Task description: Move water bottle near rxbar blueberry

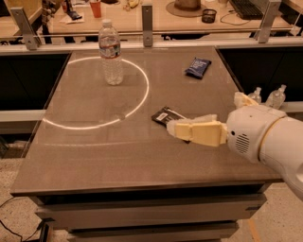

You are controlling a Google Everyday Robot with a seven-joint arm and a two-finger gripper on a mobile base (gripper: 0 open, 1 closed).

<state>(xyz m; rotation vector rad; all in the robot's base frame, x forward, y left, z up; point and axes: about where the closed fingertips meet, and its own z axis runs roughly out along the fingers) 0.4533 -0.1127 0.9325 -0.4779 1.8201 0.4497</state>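
The water bottle [111, 53] stands upright at the far left of the table, clear and ribbed with a white cap and a red-and-white label. The rxbar blueberry [198, 67], a small dark blue wrapper, lies at the far right of the table. My gripper [174, 128] is at the right front of the table, pointing left, its cream fingers low over a black wrapper. It is far from both the bottle and the blue wrapper and holds nothing that shows.
A longer black wrapper with a white label [165, 116] lies mid-table, partly under my gripper. A bright ring of light [142, 94] marks the table [94, 156]. Two tiny clear bottles [267, 97] sit past the right edge. A cluttered desk [161, 14] runs behind.
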